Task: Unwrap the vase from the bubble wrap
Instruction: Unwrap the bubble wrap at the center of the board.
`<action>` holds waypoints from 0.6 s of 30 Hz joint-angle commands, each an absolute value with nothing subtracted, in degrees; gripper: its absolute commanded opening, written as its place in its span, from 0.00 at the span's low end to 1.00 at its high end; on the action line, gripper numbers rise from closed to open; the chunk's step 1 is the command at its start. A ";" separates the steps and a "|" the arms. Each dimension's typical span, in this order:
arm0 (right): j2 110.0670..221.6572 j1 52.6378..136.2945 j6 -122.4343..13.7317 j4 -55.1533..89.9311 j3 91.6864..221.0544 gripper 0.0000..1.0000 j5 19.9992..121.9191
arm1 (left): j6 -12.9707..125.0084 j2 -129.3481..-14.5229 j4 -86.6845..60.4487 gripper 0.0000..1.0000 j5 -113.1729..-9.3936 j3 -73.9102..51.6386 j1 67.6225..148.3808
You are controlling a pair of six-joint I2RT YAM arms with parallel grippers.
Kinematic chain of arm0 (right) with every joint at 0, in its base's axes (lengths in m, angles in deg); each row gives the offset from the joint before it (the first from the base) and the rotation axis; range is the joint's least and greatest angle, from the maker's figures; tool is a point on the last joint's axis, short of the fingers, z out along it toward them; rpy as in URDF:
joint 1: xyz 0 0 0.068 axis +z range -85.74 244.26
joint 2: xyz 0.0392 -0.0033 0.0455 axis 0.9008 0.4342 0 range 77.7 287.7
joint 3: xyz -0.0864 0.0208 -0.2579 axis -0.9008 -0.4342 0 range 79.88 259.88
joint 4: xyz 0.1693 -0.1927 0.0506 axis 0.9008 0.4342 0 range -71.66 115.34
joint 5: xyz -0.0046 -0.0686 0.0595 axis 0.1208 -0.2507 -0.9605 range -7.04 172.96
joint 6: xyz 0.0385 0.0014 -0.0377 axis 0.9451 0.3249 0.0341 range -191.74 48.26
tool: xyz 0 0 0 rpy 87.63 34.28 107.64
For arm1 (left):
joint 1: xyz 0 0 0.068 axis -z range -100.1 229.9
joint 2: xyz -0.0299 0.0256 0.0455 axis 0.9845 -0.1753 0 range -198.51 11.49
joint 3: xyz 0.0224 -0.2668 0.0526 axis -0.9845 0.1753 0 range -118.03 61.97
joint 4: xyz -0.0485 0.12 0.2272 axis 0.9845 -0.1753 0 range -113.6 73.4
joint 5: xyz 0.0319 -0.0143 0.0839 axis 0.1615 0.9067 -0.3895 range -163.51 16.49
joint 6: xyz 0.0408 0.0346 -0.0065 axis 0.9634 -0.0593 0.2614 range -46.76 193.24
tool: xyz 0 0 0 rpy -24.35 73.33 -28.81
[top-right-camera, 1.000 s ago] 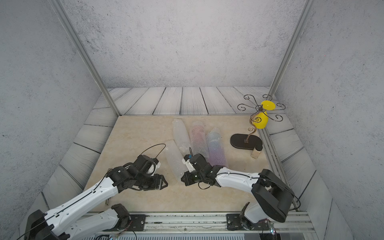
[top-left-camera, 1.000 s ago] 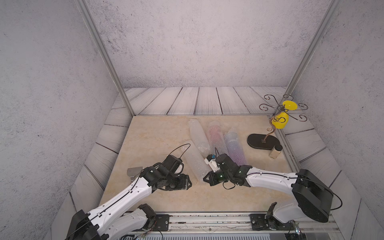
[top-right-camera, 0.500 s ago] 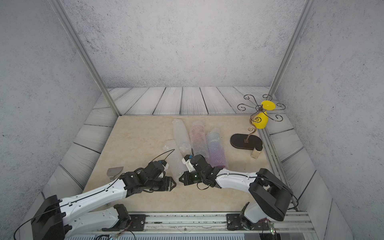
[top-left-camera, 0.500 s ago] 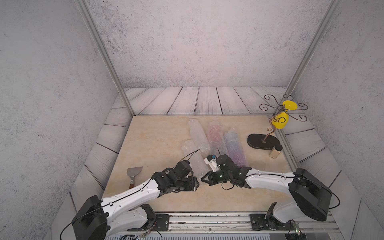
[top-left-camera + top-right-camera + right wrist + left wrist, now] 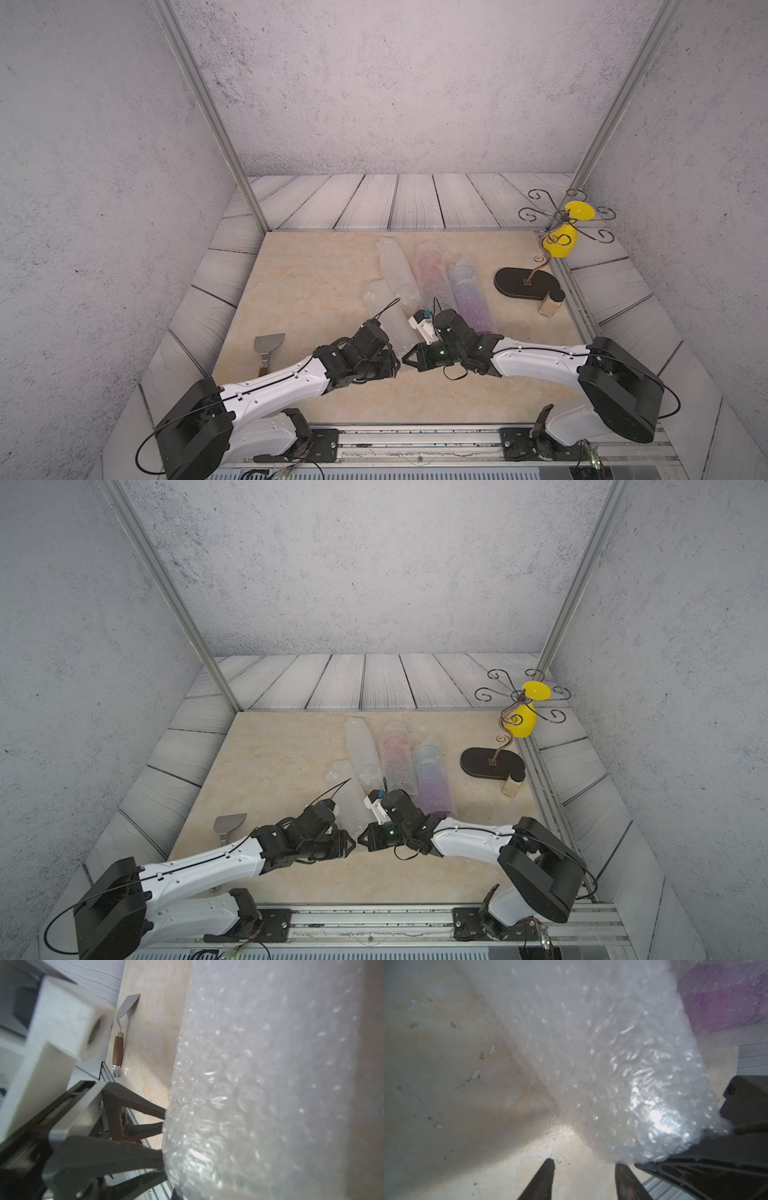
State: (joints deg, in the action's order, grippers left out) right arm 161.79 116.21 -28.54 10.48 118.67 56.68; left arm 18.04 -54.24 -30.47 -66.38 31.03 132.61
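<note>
- Centre-front on the surface (image 5: 324,270) lies the bubble wrap roll (image 5: 397,330); there is free room leftward up to the spatula (image 5: 269,345).
- The right gripper (image 5: 406,360) clamps its near end; the left gripper (image 5: 395,365) sits low alongside, fingers half-spread and empty.

The bubble wrap (image 5: 602,1053) is clear, glossy, dimpled plastic. The counter (image 5: 316,266) beneath it looks like matt beige stone. The scraper (image 5: 119,1047) has a metal blade and a polished wooden handle.

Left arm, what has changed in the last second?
The left gripper swung away from the spatula toward the right gripper, narrowing its open jaws at the near end of the clear bubble wrap roll. The right gripper stayed shut on that end; the other rolls and stand did not move.
</note>
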 commanded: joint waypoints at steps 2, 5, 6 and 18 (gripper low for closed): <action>158.91 116.26 -29.61 10.58 118.68 0.00 55.19 | 16.18 -54.16 -28.71 0.50 -68.24 32.43 133.68; 158.82 116.29 -29.63 10.98 118.78 0.00 55.16 | 15.57 -56.26 -27.76 0.50 -68.07 31.20 134.62; 158.87 116.23 -29.62 11.04 118.81 0.00 55.18 | 15.51 -56.95 -27.43 0.50 -68.19 30.83 135.12; 158.70 116.75 -29.46 12.78 119.66 0.00 55.03 | 11.26 -62.55 -22.47 0.46 -70.20 29.84 136.82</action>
State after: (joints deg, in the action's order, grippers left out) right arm 161.77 116.23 -28.73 12.41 118.69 56.50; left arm 12.86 -62.07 -24.37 -67.88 30.55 136.61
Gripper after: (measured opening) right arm 0.047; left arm 0.464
